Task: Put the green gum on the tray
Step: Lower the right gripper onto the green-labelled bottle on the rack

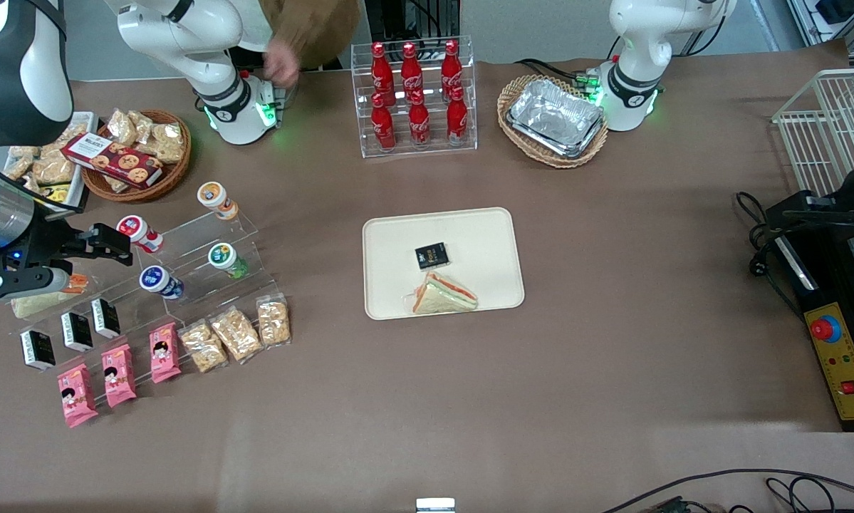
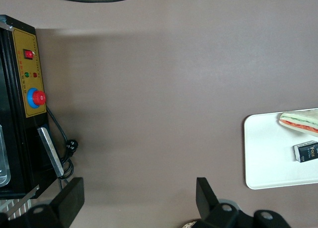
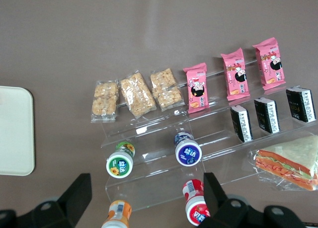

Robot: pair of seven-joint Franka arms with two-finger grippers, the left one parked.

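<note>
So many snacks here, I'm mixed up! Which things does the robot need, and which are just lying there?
Needed:
green gum on the clear stepped stand
cream tray
end effector, open, above the gum bottles

Just lying there:
blue gum
orange gum
sandwich on the tray
cola bottles
pink snack packs

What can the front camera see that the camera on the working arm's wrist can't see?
Only the front view shows the cola bottles, the foil trays, the basket of cookies, and the sandwich and black packet lying on the tray.

Both views show a second sandwich, beside the clear display steps.

Both show the green gum on those steps, the blue gum, the orange gum, the pink snack packs, and the gripper, which hangs open above the steps near the gum bottles.
</note>
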